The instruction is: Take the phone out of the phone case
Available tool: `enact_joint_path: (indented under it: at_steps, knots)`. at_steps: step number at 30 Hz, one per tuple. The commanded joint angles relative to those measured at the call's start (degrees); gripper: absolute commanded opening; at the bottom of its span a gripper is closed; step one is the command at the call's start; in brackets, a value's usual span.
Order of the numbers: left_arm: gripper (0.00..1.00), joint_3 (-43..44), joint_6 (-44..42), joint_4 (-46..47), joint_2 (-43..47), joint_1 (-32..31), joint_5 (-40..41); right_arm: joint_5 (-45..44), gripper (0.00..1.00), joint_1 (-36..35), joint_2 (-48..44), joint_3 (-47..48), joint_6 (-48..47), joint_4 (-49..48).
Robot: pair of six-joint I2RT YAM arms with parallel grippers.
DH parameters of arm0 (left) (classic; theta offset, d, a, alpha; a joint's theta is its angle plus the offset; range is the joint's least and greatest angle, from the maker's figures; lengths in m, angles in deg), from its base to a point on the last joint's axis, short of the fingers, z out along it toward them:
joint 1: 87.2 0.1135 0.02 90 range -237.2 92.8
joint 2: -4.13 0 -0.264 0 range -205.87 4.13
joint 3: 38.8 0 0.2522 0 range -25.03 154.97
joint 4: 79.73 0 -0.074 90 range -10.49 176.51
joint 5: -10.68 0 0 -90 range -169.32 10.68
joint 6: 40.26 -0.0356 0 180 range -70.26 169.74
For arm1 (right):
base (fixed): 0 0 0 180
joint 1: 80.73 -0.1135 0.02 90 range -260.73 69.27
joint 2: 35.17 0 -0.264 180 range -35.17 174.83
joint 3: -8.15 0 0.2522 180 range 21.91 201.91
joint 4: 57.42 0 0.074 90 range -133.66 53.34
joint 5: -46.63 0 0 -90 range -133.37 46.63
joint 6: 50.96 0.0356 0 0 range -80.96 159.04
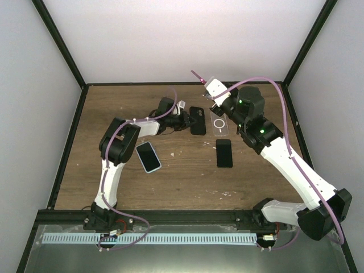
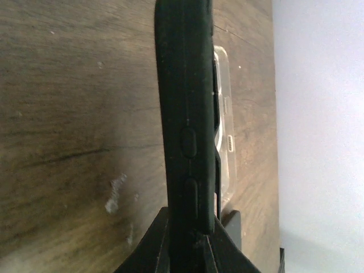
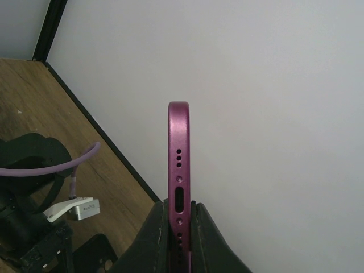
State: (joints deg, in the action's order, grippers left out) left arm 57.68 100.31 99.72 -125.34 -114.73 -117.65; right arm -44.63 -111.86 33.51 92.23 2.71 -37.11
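Note:
My right gripper (image 1: 205, 82) is lifted above the table's back edge and shut on the purple phone (image 1: 197, 74). In the right wrist view the phone (image 3: 178, 148) stands edge-on between my fingers (image 3: 156, 239), port end up, against the white wall. The black phone case (image 1: 197, 120) lies at the back centre of the table. My left gripper (image 1: 184, 120) is shut on its left side. The left wrist view shows the case (image 2: 186, 102) side-on with its buttons, running away from the gripper (image 2: 190, 242). The phone is apart from the case.
A clear case (image 1: 219, 123) lies just right of the black case, also visible in the left wrist view (image 2: 227, 136). A black phone (image 1: 224, 152) lies nearer the front, and a light-rimmed phone (image 1: 148, 156) sits by the left arm. Black frame rails edge the table.

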Motion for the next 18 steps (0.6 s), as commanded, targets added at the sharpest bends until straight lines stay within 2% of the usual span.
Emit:
enact_joint_path:
  at_steps: [1, 6, 12, 15, 18]
  knots:
    - [0.0, 3.7, -1.1, -3.1, -2.5, -0.4, 2.3, -0.3, 0.01, 0.7, -0.2, 1.0, -0.1, -2.5]
    - [0.06, 5.9, -4.2, -8.2, -3.9, -0.4, 4.0, -0.2, 0.01, 1.3, 0.0, 1.0, 0.0, -2.3]
    - [0.08, 6.8, -6.8, -14.2, -3.8, -0.8, 6.6, 0.5, 0.01, 1.9, 0.4, 0.8, 0.5, -2.6]
    - [0.27, 6.7, -6.5, -16.5, -3.4, -0.9, 9.0, 0.8, 0.01, 1.9, 0.4, 0.8, 0.7, -2.5]
    - [0.37, 6.6, -6.5, -18.4, -2.6, -0.9, 11.9, 0.8, 0.01, 1.9, 0.3, 0.7, 0.8, -2.2]
